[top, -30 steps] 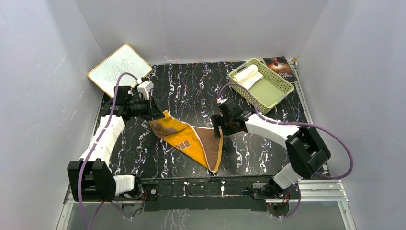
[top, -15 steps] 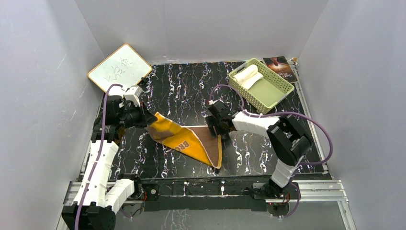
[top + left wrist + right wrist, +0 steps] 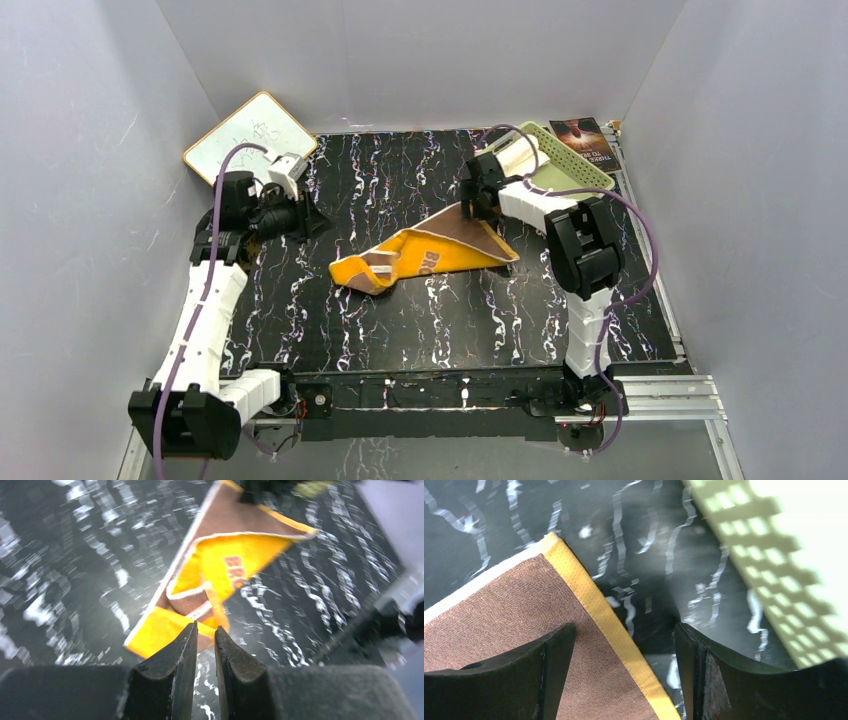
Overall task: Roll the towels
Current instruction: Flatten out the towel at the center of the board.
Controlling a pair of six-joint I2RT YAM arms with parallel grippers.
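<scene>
**Location: Robot Test Cell, Laboratory Type**

Plain grey walls (image 3: 90, 120) enclose a black marbled tabletop (image 3: 400, 320) on three sides. An aluminium rail (image 3: 680, 395) along the lower edge of the frame carries the left arm (image 3: 205, 300) and the right arm (image 3: 585, 300), each trailing a purple cable (image 3: 650, 240).

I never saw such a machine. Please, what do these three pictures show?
It is a robot with two arms on a black table. The wide picture looks down from above; the other two come from a camera on each wrist. A yellow towel lies rumpled in the middle, brown underside showing. A white towel lies in a green basket at the far right, beside a booklet; a whiteboard is far left. The left gripper is barely open and empty. The right gripper stands wide open over the yellow towel's corner, clamping nothing.
</scene>
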